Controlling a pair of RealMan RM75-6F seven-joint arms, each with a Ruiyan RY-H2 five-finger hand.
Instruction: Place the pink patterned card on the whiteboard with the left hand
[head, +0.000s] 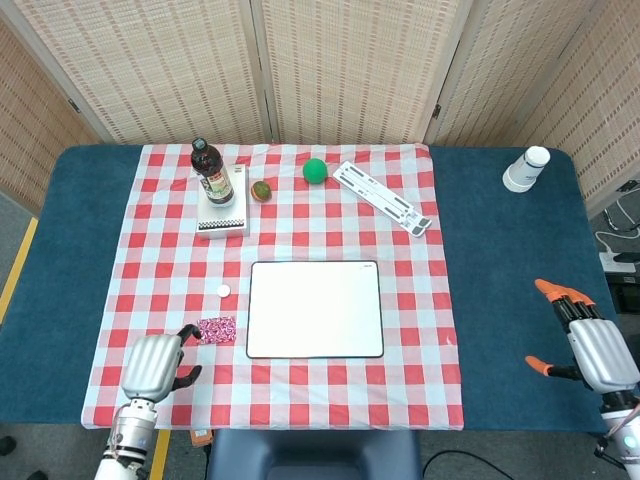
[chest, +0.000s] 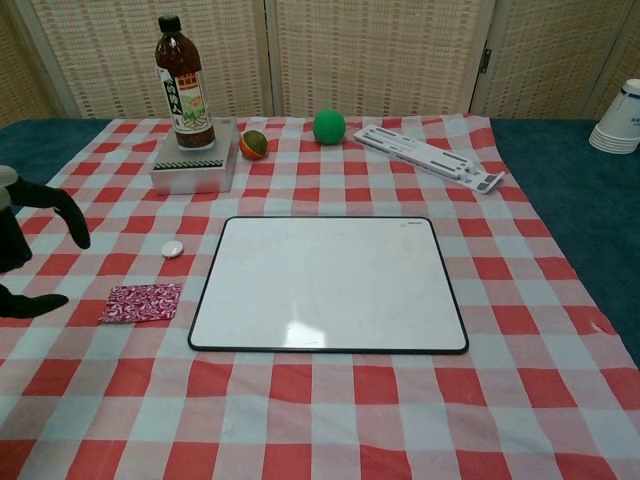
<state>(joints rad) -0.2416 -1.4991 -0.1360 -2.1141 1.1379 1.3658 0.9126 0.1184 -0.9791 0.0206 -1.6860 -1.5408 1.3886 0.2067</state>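
The pink patterned card (head: 216, 330) (chest: 142, 301) lies flat on the checked cloth, just left of the whiteboard (head: 315, 309) (chest: 330, 283), which has nothing on it. My left hand (head: 155, 365) (chest: 28, 240) hovers close to the card's left side, fingers apart and holding nothing; its dark fingertips reach toward the card without touching it. My right hand (head: 590, 340) stays at the table's right edge above the blue cover, open, with orange-tipped fingers spread. The chest view does not show it.
A small white disc (head: 223, 291) lies above the card. At the back stand a brown bottle (head: 211, 172) on a grey box (head: 222, 218), a small ball (head: 261, 190), a green ball (head: 315, 171), a white folding stand (head: 382, 197) and a paper cup (head: 526, 168).
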